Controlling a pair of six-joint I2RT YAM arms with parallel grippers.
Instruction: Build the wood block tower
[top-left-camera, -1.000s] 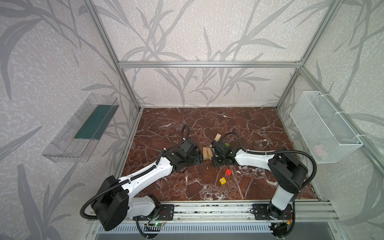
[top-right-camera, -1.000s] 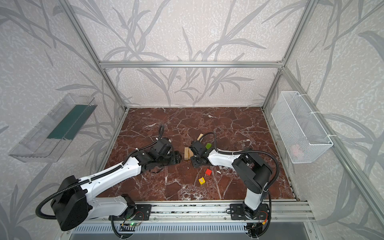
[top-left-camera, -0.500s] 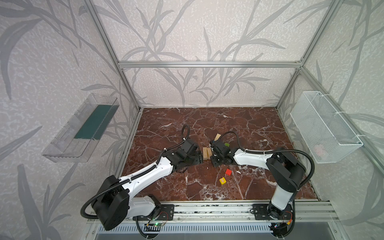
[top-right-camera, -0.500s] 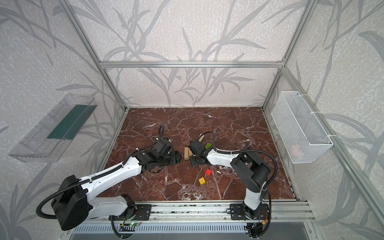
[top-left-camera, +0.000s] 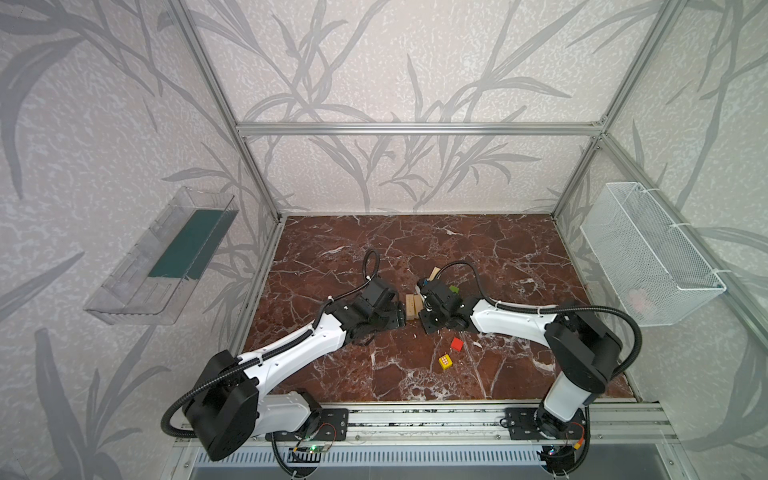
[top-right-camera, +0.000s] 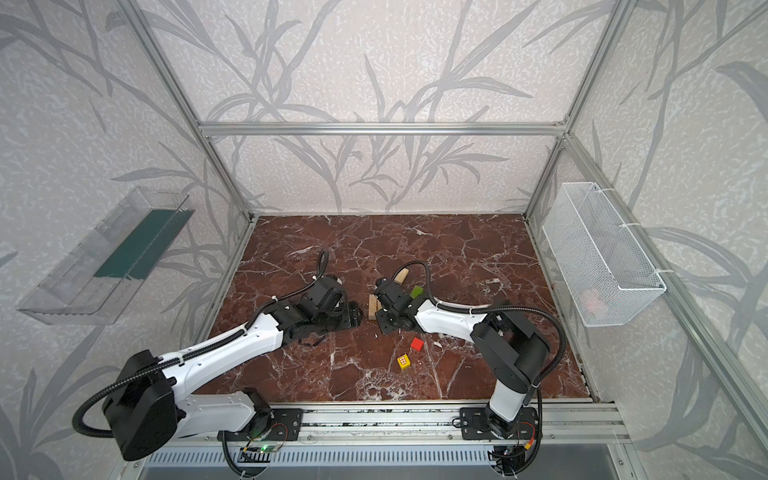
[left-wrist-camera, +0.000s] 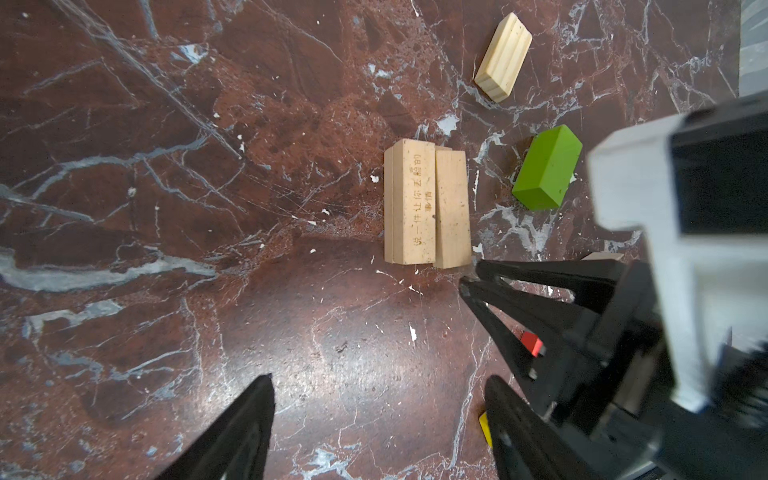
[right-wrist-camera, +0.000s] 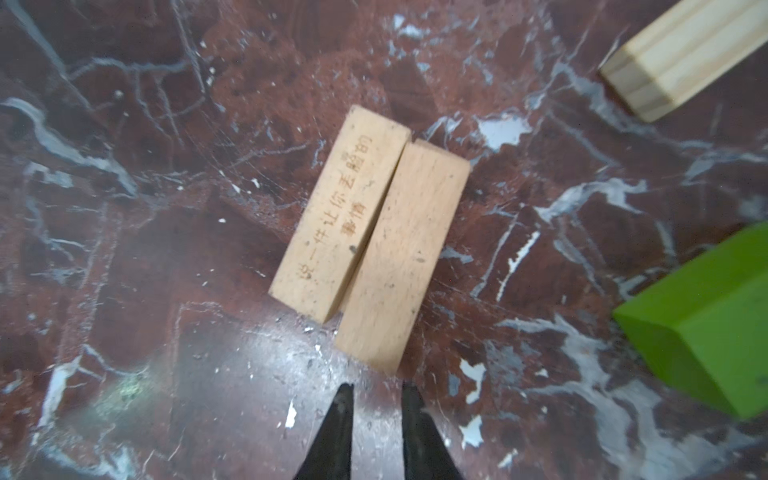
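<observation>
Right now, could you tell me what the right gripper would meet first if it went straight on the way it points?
Probably the near end of the plain tan bar, lying beside the lettered tan bar; the right gripper points at it from close by, though its height is unclear.

This is a robotics lab test cell rather than a lived-in room. An aluminium frame (top-left-camera: 415, 129) of slotted profiles boxes in a small marble-patterned floor (top-left-camera: 478, 249), with leaf-print wall panels (top-left-camera: 415, 62) filling its sides. A white-and-black left arm (top-left-camera: 299, 353) and right arm (top-left-camera: 511, 319) are bolted to a metal rail (top-left-camera: 415, 419) along the front, with bare cables and a lit circuit board (top-left-camera: 309, 448) at their bases. A clear plastic bin (top-left-camera: 137, 286) and a white wire basket (top-left-camera: 648, 257) hang on the side walls.
</observation>
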